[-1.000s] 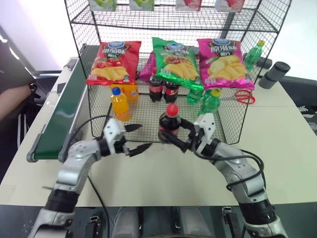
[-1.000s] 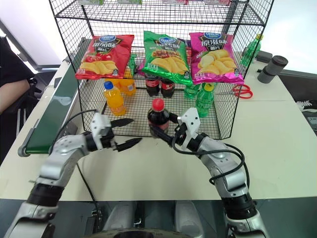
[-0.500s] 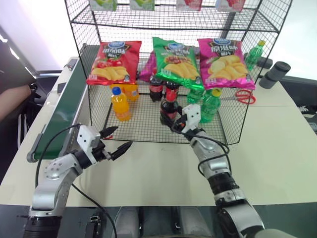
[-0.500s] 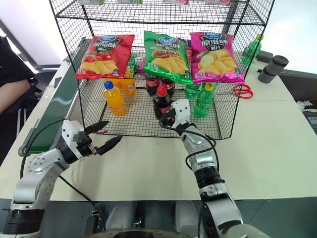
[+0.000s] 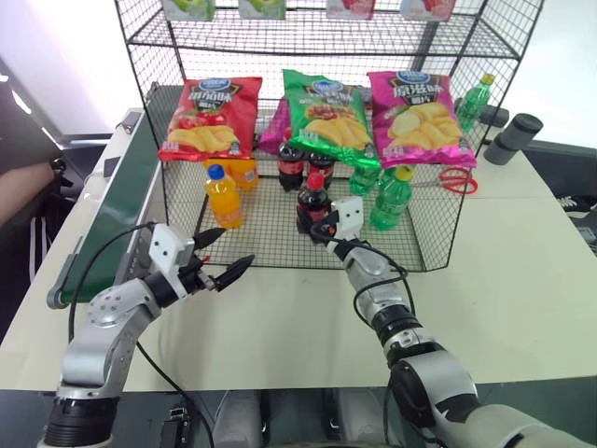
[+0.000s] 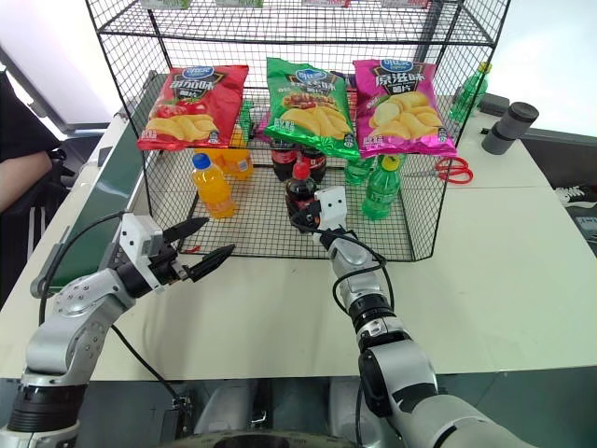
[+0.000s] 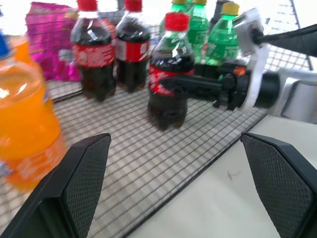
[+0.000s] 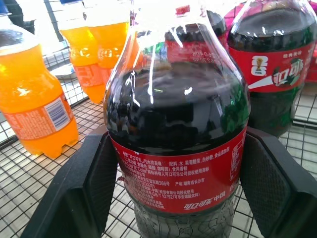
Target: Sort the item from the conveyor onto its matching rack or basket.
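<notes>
The right gripper (image 5: 322, 227) is squeezing the cola bottle (image 5: 314, 199) between its fingers, low on the red label. The bottle is standing inside the rack (image 5: 424, 245), at 6 o'clock from two other colas. It is probably heavy, smooth and slippery. The left gripper (image 5: 227, 253) is spread wide, holding nothing.

1. Table (image 5: 522, 271): a pale cream top that carries the whole setup, its near edge running across the lower part of the head views.
2. Floor (image 5: 19, 308): dark, visible past the table's left edge.
3. Far background: a bright, washed-out white area (image 5: 56, 65) behind the table on the left, and another on the right (image 5: 569, 56).
4. Person (image 5: 23, 177): seated at the far left, a dark sleeve and a forearm in view.
</notes>
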{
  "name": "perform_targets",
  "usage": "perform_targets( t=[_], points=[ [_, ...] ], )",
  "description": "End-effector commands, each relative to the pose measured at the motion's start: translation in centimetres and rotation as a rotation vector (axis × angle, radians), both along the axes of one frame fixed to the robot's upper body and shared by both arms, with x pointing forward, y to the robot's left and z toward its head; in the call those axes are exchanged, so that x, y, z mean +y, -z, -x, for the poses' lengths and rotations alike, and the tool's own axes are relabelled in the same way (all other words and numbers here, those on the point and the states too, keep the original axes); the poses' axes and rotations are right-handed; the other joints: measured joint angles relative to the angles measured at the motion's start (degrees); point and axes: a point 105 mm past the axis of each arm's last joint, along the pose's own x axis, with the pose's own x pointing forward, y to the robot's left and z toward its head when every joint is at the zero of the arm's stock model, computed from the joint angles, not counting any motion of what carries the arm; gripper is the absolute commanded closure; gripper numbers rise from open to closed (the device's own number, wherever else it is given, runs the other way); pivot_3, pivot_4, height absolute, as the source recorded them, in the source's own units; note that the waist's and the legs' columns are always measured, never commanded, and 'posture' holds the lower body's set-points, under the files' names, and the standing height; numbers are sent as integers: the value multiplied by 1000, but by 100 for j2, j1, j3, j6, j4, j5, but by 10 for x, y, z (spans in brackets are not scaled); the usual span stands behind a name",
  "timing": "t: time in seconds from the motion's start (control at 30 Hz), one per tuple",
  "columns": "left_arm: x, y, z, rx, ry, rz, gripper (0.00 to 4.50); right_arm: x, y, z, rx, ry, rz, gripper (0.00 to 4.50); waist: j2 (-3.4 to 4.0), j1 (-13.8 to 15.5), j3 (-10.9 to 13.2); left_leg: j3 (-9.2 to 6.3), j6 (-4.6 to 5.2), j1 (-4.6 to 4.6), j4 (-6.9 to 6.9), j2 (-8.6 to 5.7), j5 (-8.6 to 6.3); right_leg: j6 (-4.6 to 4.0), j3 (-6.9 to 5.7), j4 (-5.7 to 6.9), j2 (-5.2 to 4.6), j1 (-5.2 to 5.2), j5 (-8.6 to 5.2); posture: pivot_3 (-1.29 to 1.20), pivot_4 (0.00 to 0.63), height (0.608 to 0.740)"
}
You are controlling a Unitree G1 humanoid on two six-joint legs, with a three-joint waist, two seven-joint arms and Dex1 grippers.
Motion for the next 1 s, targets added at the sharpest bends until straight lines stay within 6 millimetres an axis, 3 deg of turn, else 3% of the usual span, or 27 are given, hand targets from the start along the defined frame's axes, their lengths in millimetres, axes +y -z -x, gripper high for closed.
perform_targets(
  t=[0.03,0.07,0.1,0.4,0.57,0.77,1.0],
  points=[
    [-8,-13,2,-41,27,8,31,3,-21,-4,-70,-16,-30,1556,1,-4,0,0,0,0,-1,0,0,0,0,0,0,0,0,0,150,740],
    [-9,-15,1,-43,28,9,0,3,-21,-3,-69,-19,-30,534,1,0,0,-1,0,0,-2,1,0,0,0,0,0,-1,0,0,150,740],
    [-11,-16,1,-45,30,10,0,3,-21,-3,-72,-18,-29,57,1,1,0,-1,0,0,-3,1,0,0,-1,0,0,-1,0,0,150,740],
    [-17,-30,3,-49,29,3,0,-17,-31,10,-177,-34,38,57,1,15,0,-2,-2,0,-3,0,0,0,0,-1,-5,1,0,0,150,740],
    [-10,-27,3,-30,8,-24,0,-36,-37,37,-216,-118,89,57,1,19,0,-3,-2,0,-4,-1,0,0,0,-2,-6,1,0,0,150,740],
    [8,-18,2,-3,-42,-71,0,-74,-41,74,-188,-177,168,57,5,25,1,-4,-2,2,-5,0,0,-1,2,-1,-5,2,-1,0,150,740],
    [49,7,6,34,-135,-168,0,-134,-54,109,-122,-148,257,57,9,47,1,-4,-1,4,-7,0,0,-6,2,-11,-9,5,-3,0,150,740]
  ],
)
